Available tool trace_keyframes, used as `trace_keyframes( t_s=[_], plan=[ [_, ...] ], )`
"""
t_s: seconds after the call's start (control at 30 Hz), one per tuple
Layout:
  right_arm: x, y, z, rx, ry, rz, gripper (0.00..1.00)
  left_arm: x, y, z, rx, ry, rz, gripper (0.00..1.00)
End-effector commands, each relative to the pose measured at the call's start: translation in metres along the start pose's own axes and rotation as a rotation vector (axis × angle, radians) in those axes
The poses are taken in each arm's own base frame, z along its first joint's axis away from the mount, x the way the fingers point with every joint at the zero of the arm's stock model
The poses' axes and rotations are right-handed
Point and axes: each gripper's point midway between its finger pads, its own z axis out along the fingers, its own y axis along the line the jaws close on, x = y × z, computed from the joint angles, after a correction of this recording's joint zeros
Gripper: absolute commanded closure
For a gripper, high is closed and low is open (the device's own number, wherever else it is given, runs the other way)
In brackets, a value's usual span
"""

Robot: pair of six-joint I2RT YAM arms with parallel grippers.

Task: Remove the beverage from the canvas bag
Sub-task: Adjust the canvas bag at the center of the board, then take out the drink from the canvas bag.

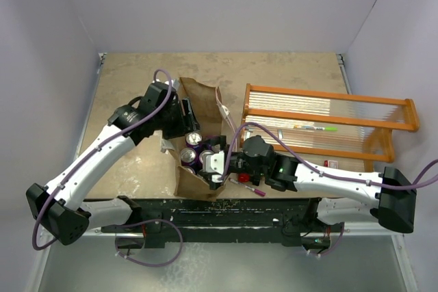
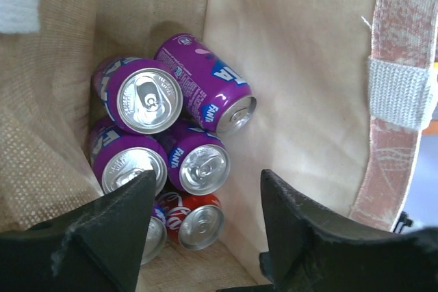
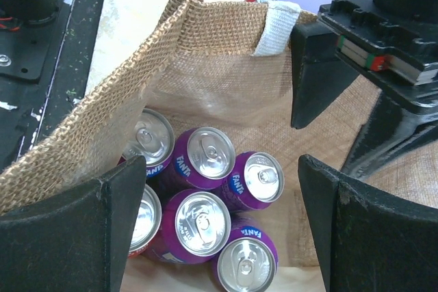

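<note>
The tan canvas bag [image 1: 200,98] stands open between the arms, with a white handle [image 3: 277,27] at its rim. Inside are several purple Fanta cans [image 2: 146,97] and a red Coca-Cola can [image 2: 196,217]. The Fanta cans [image 3: 205,158] stand close together in the right wrist view. My left gripper [image 1: 187,120] is open and empty over the bag's mouth, and its fingers [image 2: 113,227] frame the cans. My right gripper [image 1: 214,163] is open and empty just above the cans, and in the right wrist view [image 3: 219,230] its fingers straddle them. The left gripper's fingers [image 3: 311,76] hang inside the bag's mouth.
An orange wooden-framed rack [image 1: 328,121] stands right of the bag with a green pen [image 1: 313,128] on it. A small red object [image 1: 243,178] and a pink marker [image 1: 257,191] lie by the right arm. The black mounting rail [image 1: 226,213] runs along the near edge.
</note>
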Motion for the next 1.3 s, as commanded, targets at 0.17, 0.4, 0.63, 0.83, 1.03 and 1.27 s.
trace_keyframes(
  t_s=[0.17,0.4,0.63,0.83,1.03,1.27],
  plan=[
    [0.007,0.016,-0.006,-0.066,0.034,-0.033,0.08,-0.012,-0.009,-0.009,0.049,-0.080,-0.011,0.31],
    [0.002,0.004,-0.008,0.007,0.006,-0.019,0.21,-0.004,0.008,0.022,-0.035,-0.006,0.072,0.36],
    [0.009,0.011,-0.001,-0.026,0.022,-0.010,0.34,-0.009,0.021,0.042,-0.126,0.019,0.155,0.36],
    [0.006,0.006,-0.002,-0.009,0.022,-0.014,0.35,-0.003,0.042,0.059,-0.225,0.089,0.226,0.23],
    [0.007,0.007,-0.001,-0.012,0.023,-0.016,0.35,0.011,0.049,0.069,-0.223,0.156,0.268,0.17],
    [0.008,0.007,0.000,-0.018,0.028,-0.020,0.36,0.027,0.071,0.090,-0.289,0.233,0.308,0.19]
  ],
)
